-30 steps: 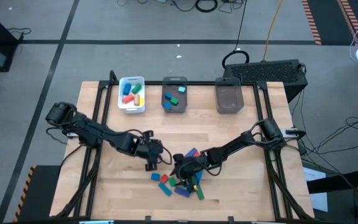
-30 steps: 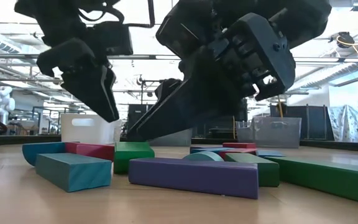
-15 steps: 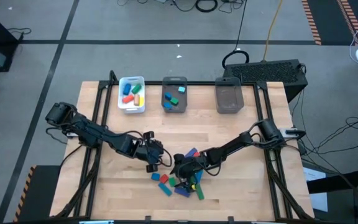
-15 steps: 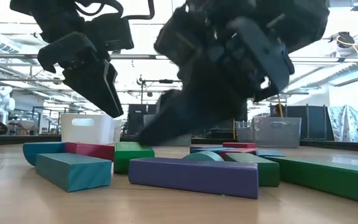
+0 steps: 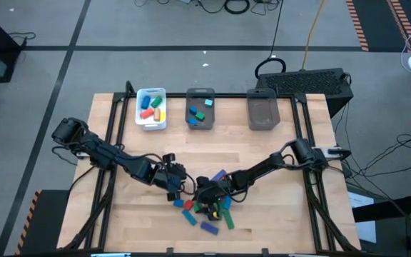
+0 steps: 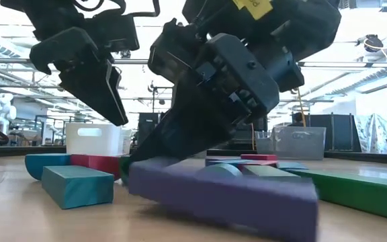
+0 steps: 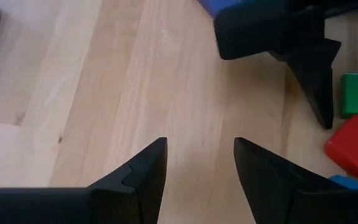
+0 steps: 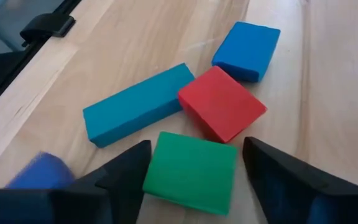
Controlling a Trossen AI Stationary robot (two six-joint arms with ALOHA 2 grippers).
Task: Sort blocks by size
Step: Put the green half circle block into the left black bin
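Blocks (image 5: 205, 208) lie in a loose heap on the near-middle of the wooden table (image 5: 262, 221), and more of them sit in the containers along the far edge. Over the heap the right gripper (image 8: 192, 163) is low, its fingers spread wide with a green block (image 8: 191, 171) lying between them; whether the pads touch it cannot be told. Just beyond that green piece a red block (image 8: 222, 102) rests on the wood, corner to corner with a long teal bar (image 8: 138, 104), and a blue block (image 8: 247, 42) lies a little farther on. A blurred blue shape shows at the edge of the right wrist view. From table height, a long purple bar (image 6: 220, 195) lies tilted in the foreground right under the right arm, with a teal block (image 6: 76, 185) to one side and a long green bar (image 6: 355, 188) to the other.

Beside the heap, on its left, the left gripper (image 7: 196, 165) hangs above bare wood with its fingers apart and nothing between them.

At the far edge stand a white tray (image 5: 151, 108) holding red, green, orange, yellow and blue pieces, a grey bin (image 5: 200, 107) with a few blue and green pieces, and a second grey bin (image 5: 262, 111).
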